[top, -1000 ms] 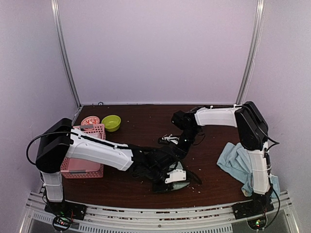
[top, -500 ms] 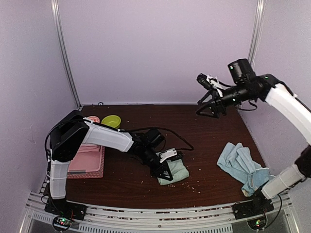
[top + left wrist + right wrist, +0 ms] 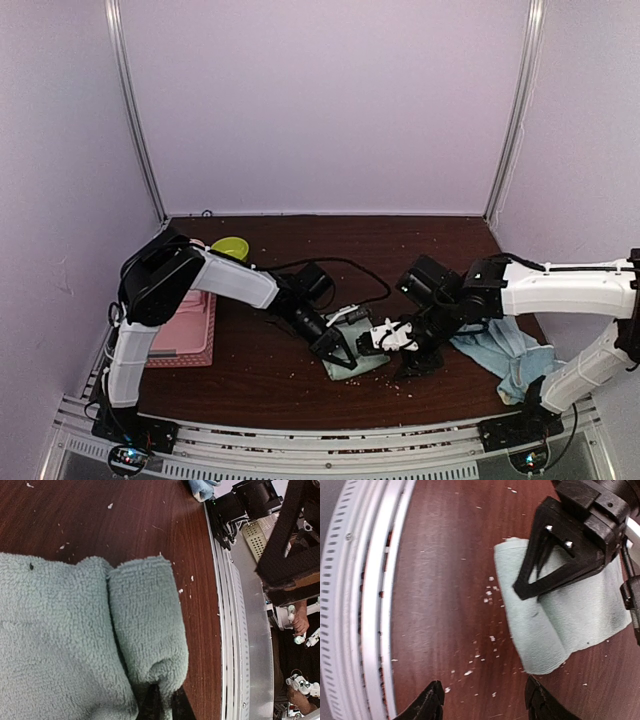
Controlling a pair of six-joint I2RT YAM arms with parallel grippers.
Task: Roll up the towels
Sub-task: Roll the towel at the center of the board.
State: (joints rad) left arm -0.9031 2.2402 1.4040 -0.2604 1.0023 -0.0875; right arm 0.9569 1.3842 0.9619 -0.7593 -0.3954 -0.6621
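Two arms now work at the mint green towel (image 3: 358, 360), which lies on the table (image 3: 270, 388) near the middle of its front edge. Half a second earlier the right arm stood raised over the back right corner. It has since come down, and the right end effector (image 3: 485, 701) hovers just beside the towel, jaws apart and holding nothing. The left end effector (image 3: 161, 706) remains closed, pinching one end of the roll (image 3: 147, 625).

The roll takes up only one side of the cloth and the rest lies flat, so rolling appears to be partly done. The right arm seems placed to assist.

The light blue towels (image 3: 500, 350) lie heaped and unrolled at the right, and their count cannot be determined. The left arm partly covers the pink basket (image 3: 185, 335), so its contents are not discernible. No pink towel can be identified.
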